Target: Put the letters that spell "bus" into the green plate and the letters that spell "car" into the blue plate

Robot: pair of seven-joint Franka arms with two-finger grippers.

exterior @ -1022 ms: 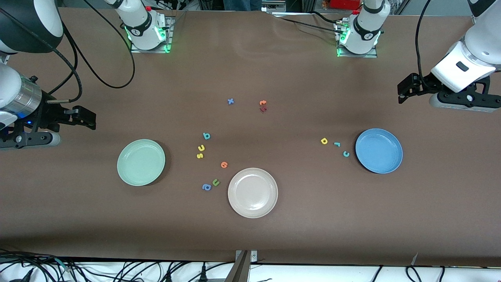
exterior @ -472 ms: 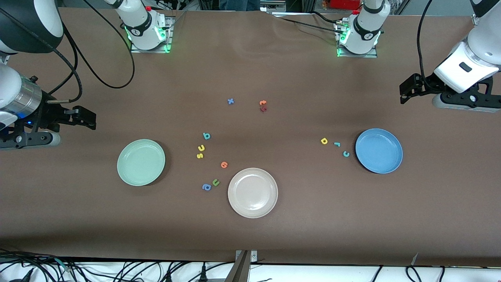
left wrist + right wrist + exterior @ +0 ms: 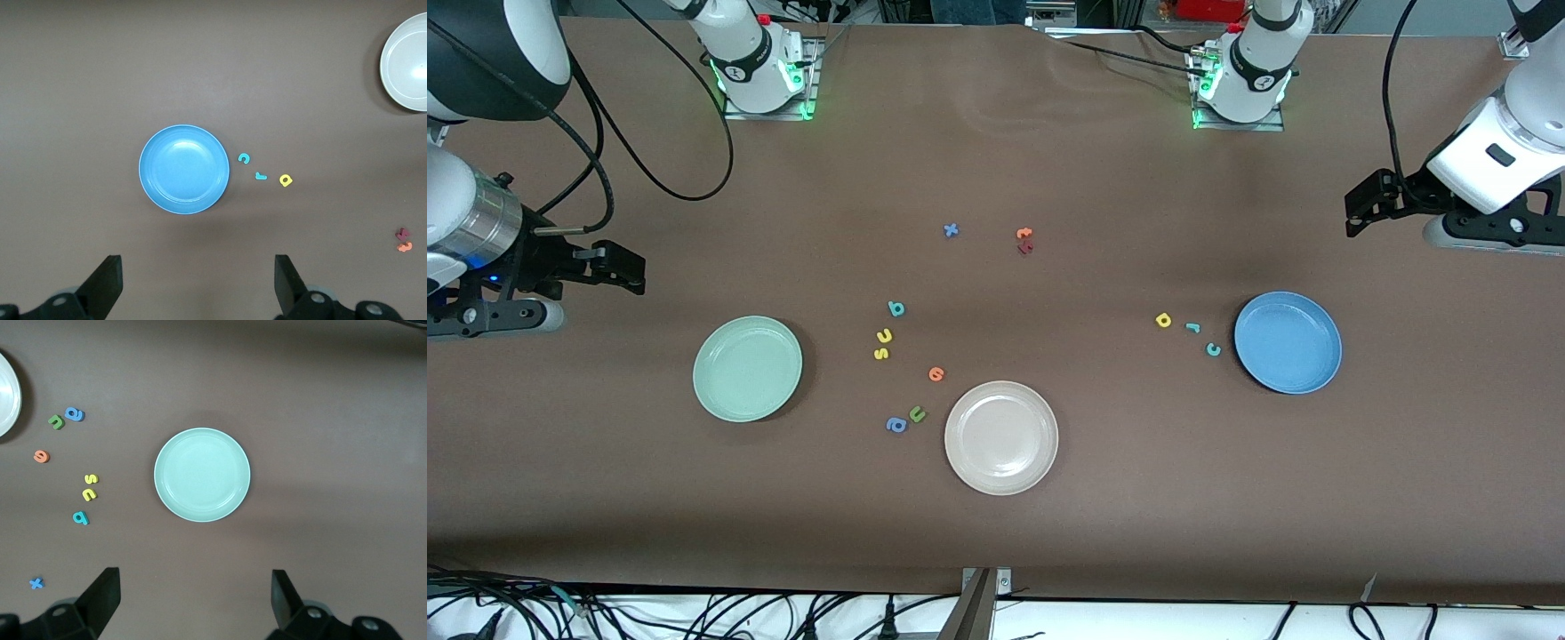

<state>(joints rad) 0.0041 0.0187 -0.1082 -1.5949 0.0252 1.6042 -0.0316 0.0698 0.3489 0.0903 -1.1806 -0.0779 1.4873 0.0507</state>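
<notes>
The pale green plate [image 3: 747, 368] lies bare toward the right arm's end. Beside it are the teal "b" [image 3: 896, 308], yellow "u" [image 3: 884, 336] and yellow "s" [image 3: 881, 353]. The blue plate [image 3: 1288, 342], also bare, lies toward the left arm's end, with the teal "c" [image 3: 1213, 349], teal "r" [image 3: 1192, 328] and yellow "a" [image 3: 1163, 320] beside it. My left gripper [image 3: 197, 267] hangs open high over the table by the blue plate [image 3: 183, 169]. Open too, my right gripper [image 3: 195, 581] hangs high by the green plate [image 3: 202, 475]. Neither holds anything.
A beige plate [image 3: 1001, 436] sits mid-table, nearer the camera. By it lie an orange letter [image 3: 935, 374], a green "u" [image 3: 917, 413] and a blue "a" [image 3: 896, 425]. Nearer the bases are a blue "x" [image 3: 951, 230] and two orange-red letters [image 3: 1024, 240].
The left arm has drifted a little toward its own end of the table, its gripper still open. The right arm and all letters have stayed put.
</notes>
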